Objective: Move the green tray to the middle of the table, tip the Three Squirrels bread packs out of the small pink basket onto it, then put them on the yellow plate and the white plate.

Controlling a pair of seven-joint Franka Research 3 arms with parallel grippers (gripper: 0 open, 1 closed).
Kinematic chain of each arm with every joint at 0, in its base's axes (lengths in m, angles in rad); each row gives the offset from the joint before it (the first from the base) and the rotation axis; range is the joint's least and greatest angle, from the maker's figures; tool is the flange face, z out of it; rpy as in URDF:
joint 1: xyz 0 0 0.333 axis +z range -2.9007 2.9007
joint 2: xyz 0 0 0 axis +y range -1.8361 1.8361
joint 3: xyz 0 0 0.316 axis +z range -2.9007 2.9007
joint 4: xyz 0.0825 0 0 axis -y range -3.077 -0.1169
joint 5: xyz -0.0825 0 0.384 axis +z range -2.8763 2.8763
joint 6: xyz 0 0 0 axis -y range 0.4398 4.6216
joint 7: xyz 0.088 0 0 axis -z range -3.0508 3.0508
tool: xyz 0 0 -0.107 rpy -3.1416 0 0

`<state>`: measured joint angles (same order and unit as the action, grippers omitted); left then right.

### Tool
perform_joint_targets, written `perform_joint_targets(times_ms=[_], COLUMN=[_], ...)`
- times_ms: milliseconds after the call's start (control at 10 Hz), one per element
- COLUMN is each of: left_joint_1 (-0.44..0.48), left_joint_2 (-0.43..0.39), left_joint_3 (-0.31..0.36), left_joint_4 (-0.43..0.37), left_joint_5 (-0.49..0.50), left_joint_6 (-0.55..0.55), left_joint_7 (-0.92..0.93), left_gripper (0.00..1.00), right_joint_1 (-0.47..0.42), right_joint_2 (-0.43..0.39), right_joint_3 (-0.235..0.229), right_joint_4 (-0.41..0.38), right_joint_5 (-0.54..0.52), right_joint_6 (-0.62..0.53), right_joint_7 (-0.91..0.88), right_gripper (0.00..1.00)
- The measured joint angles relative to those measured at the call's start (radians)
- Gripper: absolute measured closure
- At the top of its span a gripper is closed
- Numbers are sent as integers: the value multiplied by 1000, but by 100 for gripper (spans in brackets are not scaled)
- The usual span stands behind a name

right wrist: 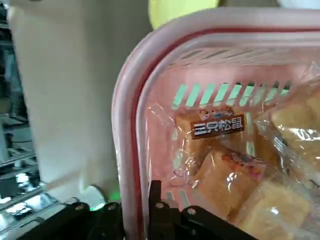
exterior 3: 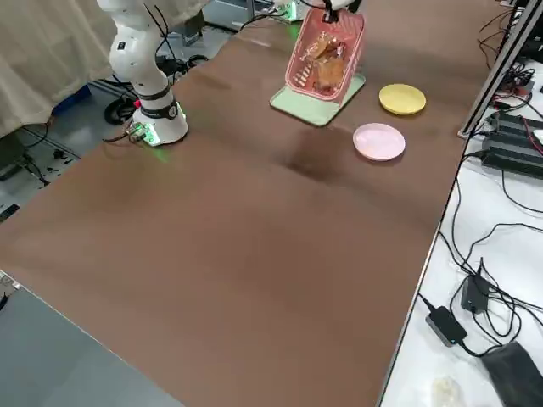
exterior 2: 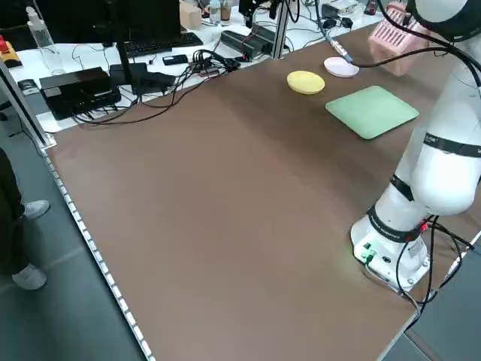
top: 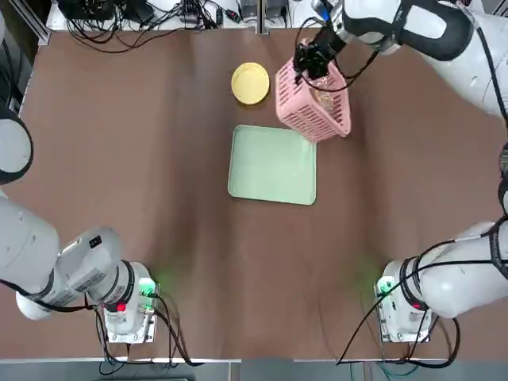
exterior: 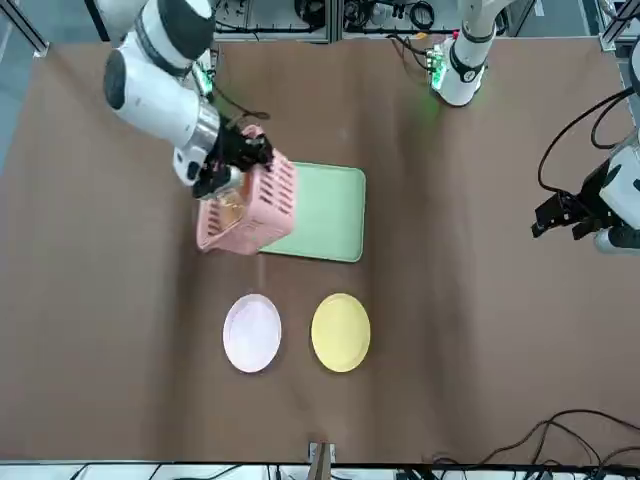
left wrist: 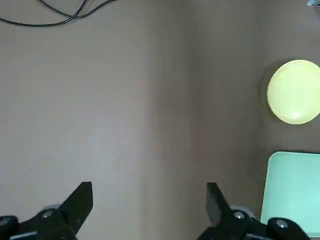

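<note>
Now we see right gripper (exterior: 235, 165) clenched on rim of pink basket (top: 313, 99), basket lifted and tilted, hanging over far right corner of green tray (top: 273, 164), which lies mid-table. Bread packs (right wrist: 235, 170) inside basket, heaped against its lower wall; count probably four, hard to tell. Mouth faces away from tray, so we judge basket must roll further toward tray. Left gripper (left wrist: 150, 210) released, parked near left edge, well apart. Yellow plate (top: 250, 82) just beyond tray.
</note>
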<state>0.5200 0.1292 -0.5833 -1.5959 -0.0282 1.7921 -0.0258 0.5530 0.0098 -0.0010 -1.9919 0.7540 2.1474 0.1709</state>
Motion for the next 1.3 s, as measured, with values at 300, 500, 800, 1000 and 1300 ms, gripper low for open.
perform_joint_targets(times_ms=[300,500,800,1000,1300], left_joint_1=[0,0,6,4,6], left_joint_2=[1,1,1,1,1], left_joint_3=[0,0,-1,-30,-43], left_joint_4=[-1,-1,-1,-1,-1], left_joint_5=[0,0,0,0,0], left_joint_6=[0,0,-15,-22,-22], left_joint_7=[0,0,1,3,27], left_gripper=[0,0,0,0,0], right_joint_1=[8,-91,-271,-376,-374], right_joint_2=[38,113,173,174,178], right_joint_3=[24,233,473,596,630], right_joint_4=[-11,-17,-19,-21,-56], right_joint_5=[147,255,443,543,827], right_joint_6=[82,266,348,370,395], right_joint_7=[-37,-90,-231,-302,-574], right_gripper=[93,93,93,93,93])
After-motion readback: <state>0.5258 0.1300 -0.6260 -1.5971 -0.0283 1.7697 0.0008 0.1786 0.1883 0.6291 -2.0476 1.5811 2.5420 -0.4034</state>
